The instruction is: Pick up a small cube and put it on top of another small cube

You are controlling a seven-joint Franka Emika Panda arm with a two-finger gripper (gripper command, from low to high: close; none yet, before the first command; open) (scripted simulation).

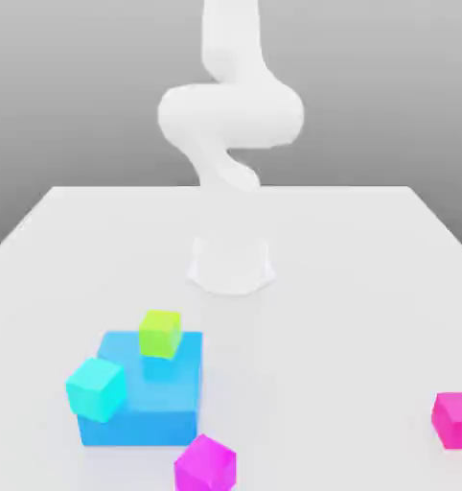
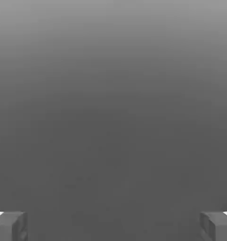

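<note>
A lime-green small cube (image 1: 160, 334) rests on the back part of a large flat blue block (image 1: 163, 403). A cyan small cube (image 1: 96, 388) overlaps that block's front corner on the exterior view's left; I cannot tell whether it rests on the block. One magenta cube (image 1: 204, 465) lies on the table just in front of the block, and another magenta cube (image 1: 455, 419) lies far off at the exterior view's right. In the hand view my gripper (image 2: 113, 226) is open, its grey fingertips (image 2: 12, 225) wide apart with nothing between them and only plain grey background beyond.
The white arm (image 1: 230, 110) rises from its round base (image 1: 231, 264) at the middle of the white table (image 1: 350, 288) and bends upward out of the picture. The cubes lie along the table's near side.
</note>
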